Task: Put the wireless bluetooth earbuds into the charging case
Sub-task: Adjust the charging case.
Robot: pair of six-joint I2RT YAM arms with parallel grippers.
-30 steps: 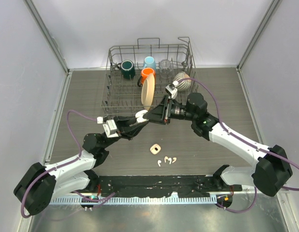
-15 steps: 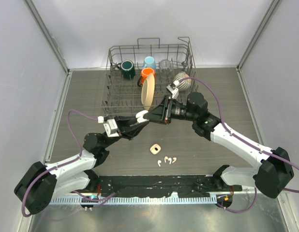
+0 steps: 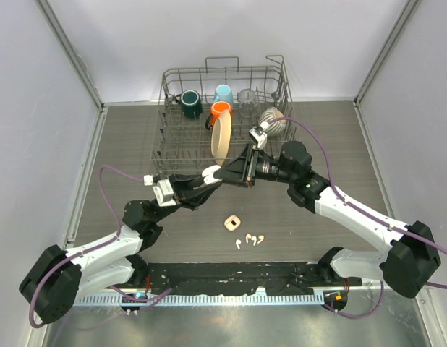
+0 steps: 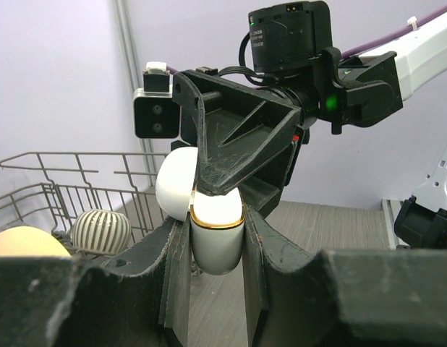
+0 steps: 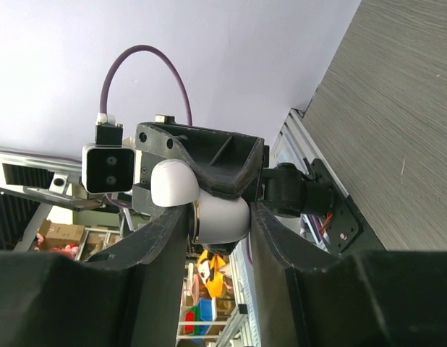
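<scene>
**Between both grippers, mid-air: charging case held, earbuds not yet in**

Between fingers of left gripper (image 4: pixel 216 231): charging case (image 4: pixel 217 242), clamped across lower body, gold rim up, lid (image 4: pixel 176 184) swung open to one side. Opposite, meeting it head-on: right gripper (image 5: pixel 220 220), fingers closed in on same case from the other end, apparently gripping at rim and lid.

Well below the joined hands, toward the arm bases: earbuds (image 3: pixel 250 238), small white cluster loose on table (image 3: pixel 122 144), well apart from case. Just beside those: tan rounded-square piece (image 3: pixel 231 223). Beyond the hands, far side: dish rack (image 3: pixel 202 70).

Step in hand, judged: getting case open and steady for loading. Keep left clamp low on body, clear of rim. Ease right fingers off lid without tipping case. Then keep sockets upward for the buds. Risk: tiny buds, slippery shell.

Versus a second ago: almost nothing. Same two grips, same mid-air spot, tiny drift on right side only. Buds and tan piece unmoved.
</scene>
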